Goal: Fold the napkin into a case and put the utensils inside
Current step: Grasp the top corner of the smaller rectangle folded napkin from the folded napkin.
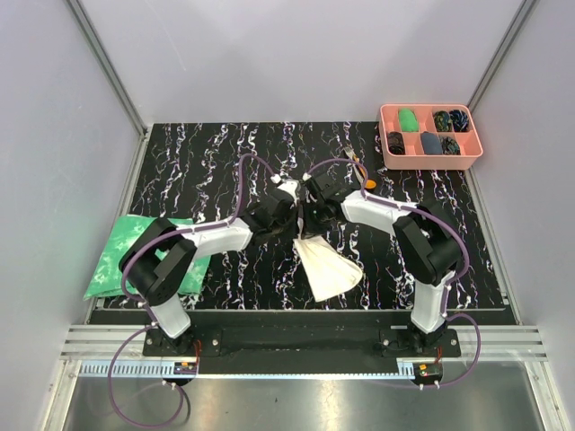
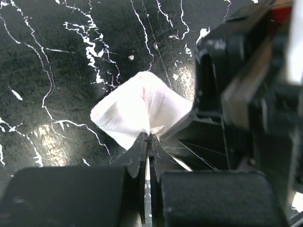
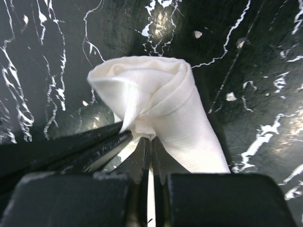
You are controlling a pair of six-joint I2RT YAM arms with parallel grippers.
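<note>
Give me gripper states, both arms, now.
Left gripper: closed, holding the napkin.
Right gripper: closed, holding the same napkin.

The left gripper (image 1: 293,223) and right gripper (image 1: 310,223) meet at the far end of the napkin (image 1: 331,269).

Cream-white napkin (image 1: 332,271), black table (image 1: 207,162) with white marble veining, pink tray (image 1: 431,163), green-and-white mottled cloth (image 1: 112,256).

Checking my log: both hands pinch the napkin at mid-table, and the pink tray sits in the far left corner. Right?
No: the top view shows the tray in the far right corner. The left hand and right hand do pinch the napkin at mid-table.
</note>
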